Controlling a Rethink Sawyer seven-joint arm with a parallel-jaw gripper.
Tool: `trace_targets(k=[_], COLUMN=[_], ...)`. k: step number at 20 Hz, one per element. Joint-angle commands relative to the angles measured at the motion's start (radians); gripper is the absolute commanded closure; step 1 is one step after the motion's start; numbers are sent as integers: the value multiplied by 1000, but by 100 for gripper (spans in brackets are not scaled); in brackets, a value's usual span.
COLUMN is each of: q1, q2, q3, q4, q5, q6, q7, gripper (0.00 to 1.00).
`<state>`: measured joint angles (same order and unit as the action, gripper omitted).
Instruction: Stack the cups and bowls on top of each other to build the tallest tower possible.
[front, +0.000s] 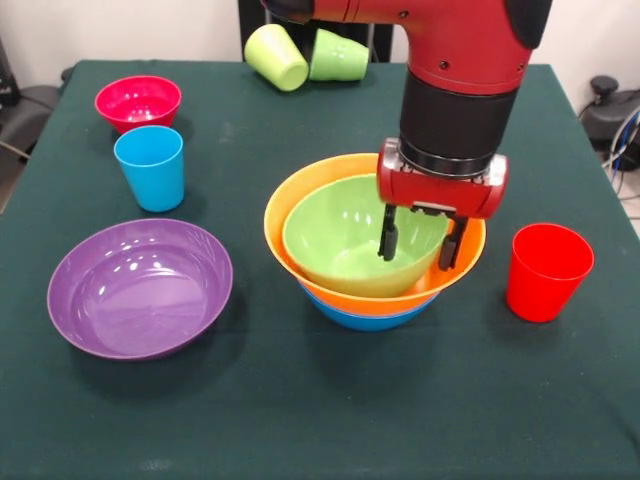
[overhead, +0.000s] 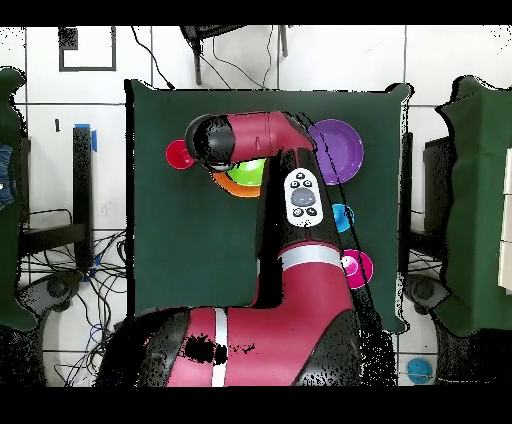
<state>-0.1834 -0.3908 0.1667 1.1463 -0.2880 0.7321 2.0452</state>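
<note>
Nearest, a wide shallow purple plastic bowl (front: 140, 286) sits alone on the dark green tablecloth (front: 320, 420), upright and empty. Just beyond it, at mid-table, stands the tower (front: 375, 250) so far: a glossy green bowl (front: 345, 235) nested in a large orange bowl (front: 300, 200), with a blue bowl (front: 365, 318) showing as a rim underneath. The gripper (front: 420, 240) hangs over the stack's right side, its two fingers parted and straddling the green bowl's rim, one inside, one between green and orange walls; nothing is clamped. It looks like the moment of letting go or taking hold of the green bowl, though which I cannot tell. A smooth red plastic tumbler (front: 545, 270) stands upright beside the stack. Farther back are a sky-blue tumbler (front: 150, 167) and a small red bowl (front: 138, 102); farthest, a yellow-green cup (front: 276, 56) and a green cup (front: 340, 55) lie tipped over, touching. The next move probably calls for lifting clear and fetching the purple bowl or a cup.
</note>
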Motion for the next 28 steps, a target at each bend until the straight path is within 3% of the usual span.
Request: trace_targets(k=[1,3,5,8,13,17,22,25,28], q1=[-7,-10,-9,2,-18,-6,0,-22,-13], q2=[18,7,-18,-77,-315,-434,-501,-512,-498], q3=[112,126,118,111,139,123,110,114,95], q4=[-54,-46,-13,34,292,414,516,636,691], q5=[-73,-79,-51,-51,17,20,-10,16,-4], q6=[-9,-66,-54,-31,-37,-43,-59,-181,-261], q7=[-221,-208,-148,-150,-127,-110,-105,0,53], gripper=[0,0,0,0,0,0,0,0,0])
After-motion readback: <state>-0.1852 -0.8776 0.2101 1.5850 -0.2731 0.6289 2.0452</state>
